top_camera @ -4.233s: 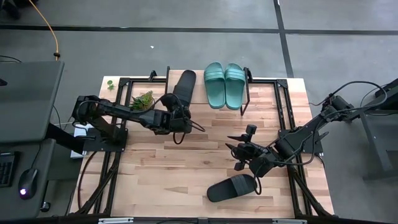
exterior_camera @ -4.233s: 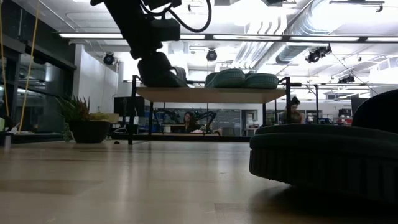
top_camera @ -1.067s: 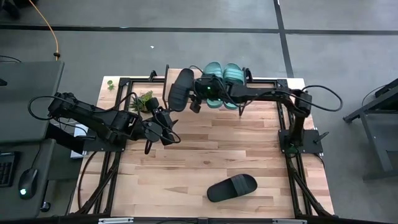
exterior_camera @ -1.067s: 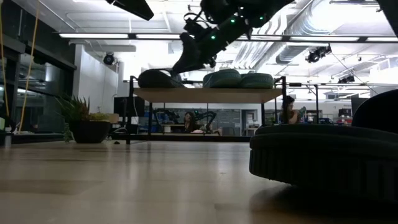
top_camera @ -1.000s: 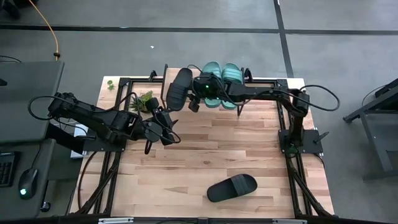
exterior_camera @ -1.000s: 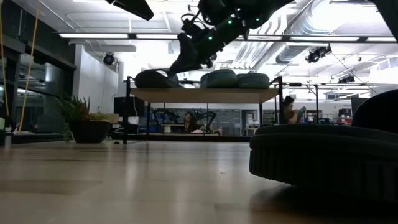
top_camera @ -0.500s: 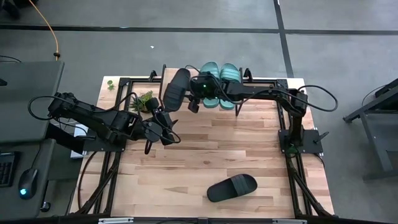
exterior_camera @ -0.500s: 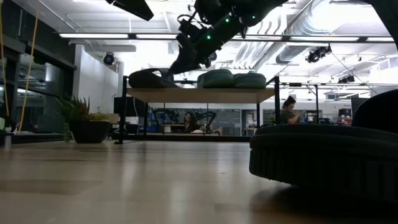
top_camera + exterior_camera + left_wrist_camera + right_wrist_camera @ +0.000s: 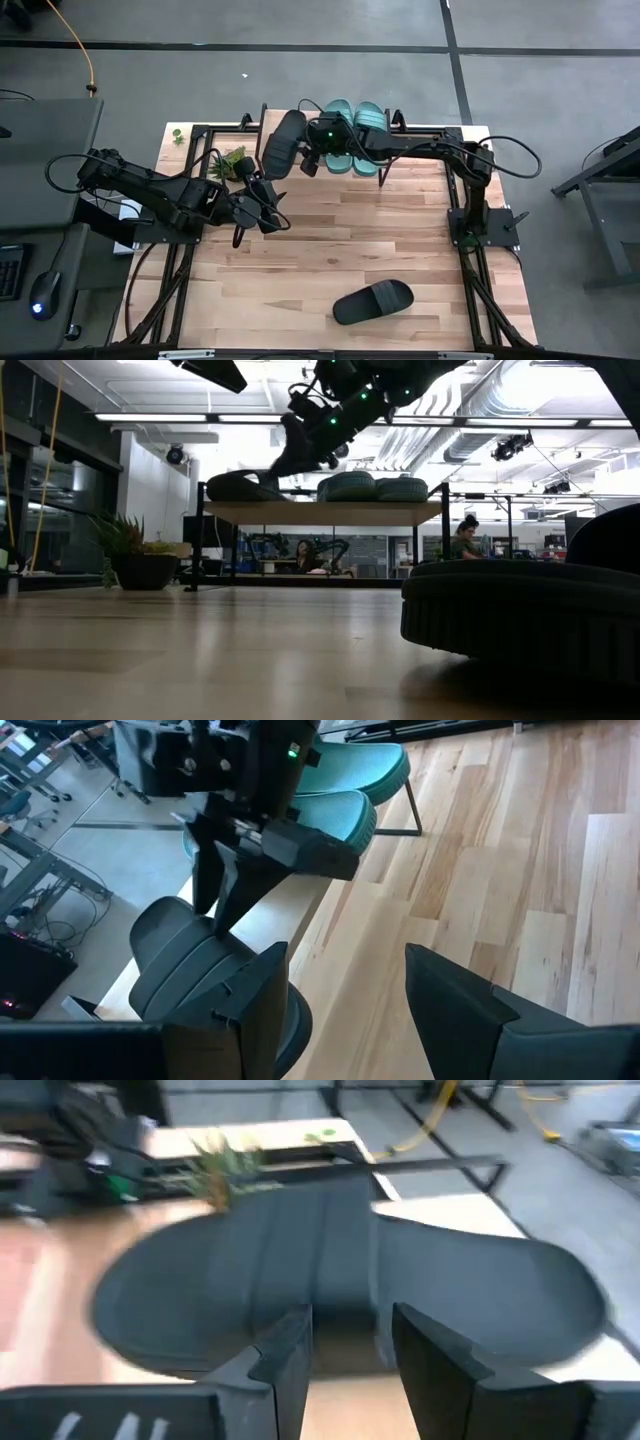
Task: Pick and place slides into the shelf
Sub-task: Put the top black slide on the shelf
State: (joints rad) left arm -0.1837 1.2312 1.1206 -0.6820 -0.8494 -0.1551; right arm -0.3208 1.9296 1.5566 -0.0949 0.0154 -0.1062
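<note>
Over the shelf [image 9: 395,132], the outstretched right gripper [image 9: 310,160] touches a black slide [image 9: 283,144], fingers parted.

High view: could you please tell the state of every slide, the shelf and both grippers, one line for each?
Black slide on shelf: lying strap up at the left end, angled.
Teal slides: side by side on the shelf, strap up.
Black slide on table: lying strap up near the front, untouched.
Shelf: standing, three slides on it.
Right gripper: at the shelved black slide.
Left gripper: open, empty, above the table.
</note>
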